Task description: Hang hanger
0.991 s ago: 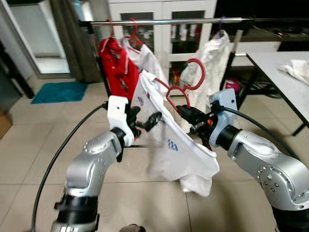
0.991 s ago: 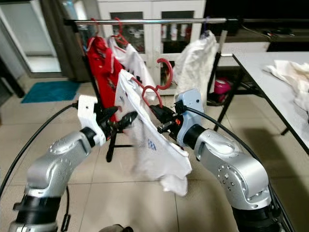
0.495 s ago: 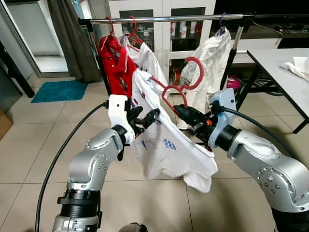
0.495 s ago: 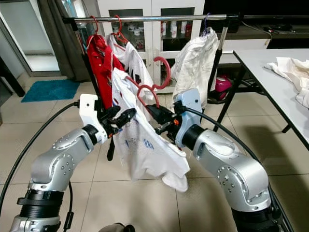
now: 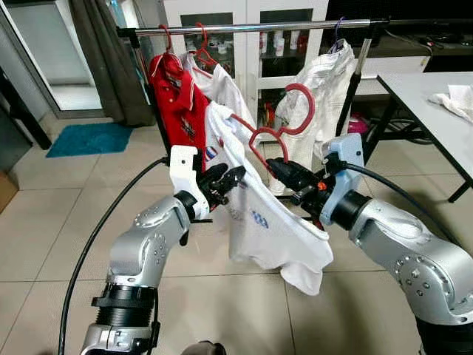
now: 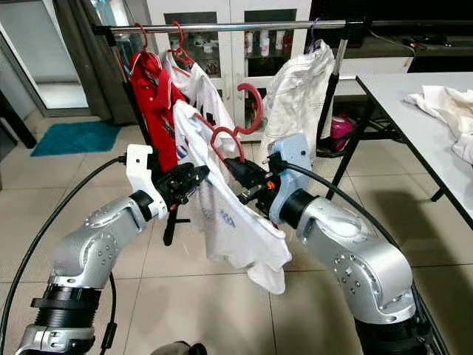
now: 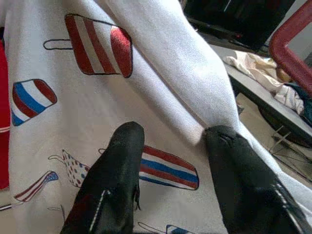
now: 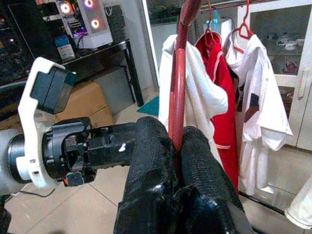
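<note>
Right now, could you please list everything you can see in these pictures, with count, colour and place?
Clothes rail: one, silver, straight ahead.
Red shirt: one, hanging on the rail, left.
White shirts: two, hanging on the rail.
Red hanger: one, held below the rail, hook up.
White printed T-shirt: one, draped on the red hanger.
Table: one, white, right.
Cloth: one, white, on the table.
Mat: one, teal, floor left.
Cabinet: one, white, behind the rail.
Left hand: open, against the T-shirt.
Right hand: shut on the hanger.
</note>
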